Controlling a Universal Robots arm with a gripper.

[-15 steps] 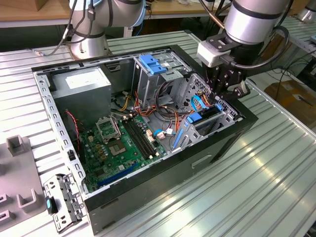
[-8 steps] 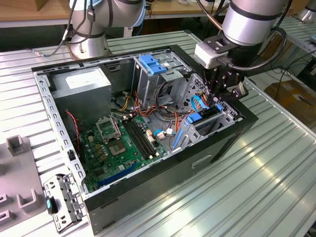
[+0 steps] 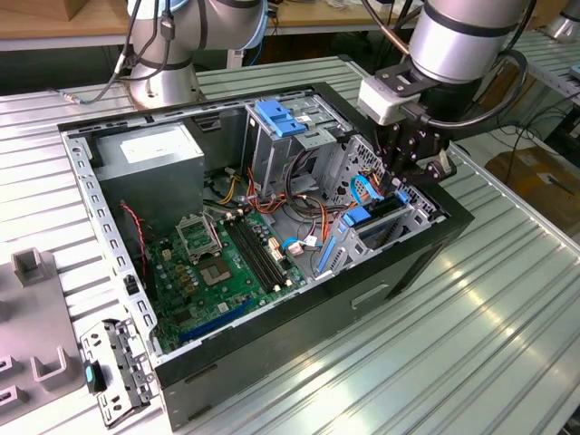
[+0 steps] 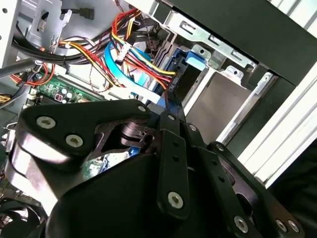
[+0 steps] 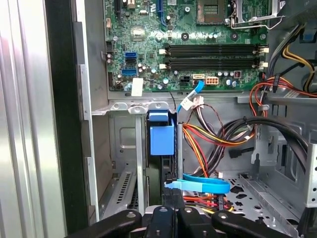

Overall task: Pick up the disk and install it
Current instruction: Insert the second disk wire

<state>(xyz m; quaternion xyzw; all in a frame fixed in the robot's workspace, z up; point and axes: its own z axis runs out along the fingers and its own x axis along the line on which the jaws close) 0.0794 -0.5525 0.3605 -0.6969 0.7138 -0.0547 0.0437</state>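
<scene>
Up close, in the first wrist view, the black end effector [image 5: 171,210] has its two fingers drawn together just beside the disk [image 5: 162,139], which stands on edge in the slot of the grey drive bay [image 5: 126,163], its blue carrier tab facing the camera. Just beside it a flat blue data cable [image 5: 205,184] loops over a bundle of red, orange, yellow and black power wires [image 5: 213,144], and beyond those lies the green motherboard [image 5: 188,44] with its black memory slots. In the second wrist view the linkage of the end effector [image 4: 171,106] narrows to a closed tip pointing at the blue carrier end of the disk [image 4: 194,62] in the metal bay. In the exterior view the open black computer case [image 3: 362,299] sits on the ribbed metal bench [image 3: 489,344]; at about three o'clock in the case the end effector [image 3: 403,177] reaches down over the disk [image 3: 367,216], already seated in the bay. Further off, toward twelve o'clock, a grey drive cage carries a blue plastic latch [image 3: 276,118], and at ten o'clock sits the grey power-supply box [image 3: 159,159]. A loose metal bracket [image 3: 113,367] lies on the bench at seven o'clock.
</scene>
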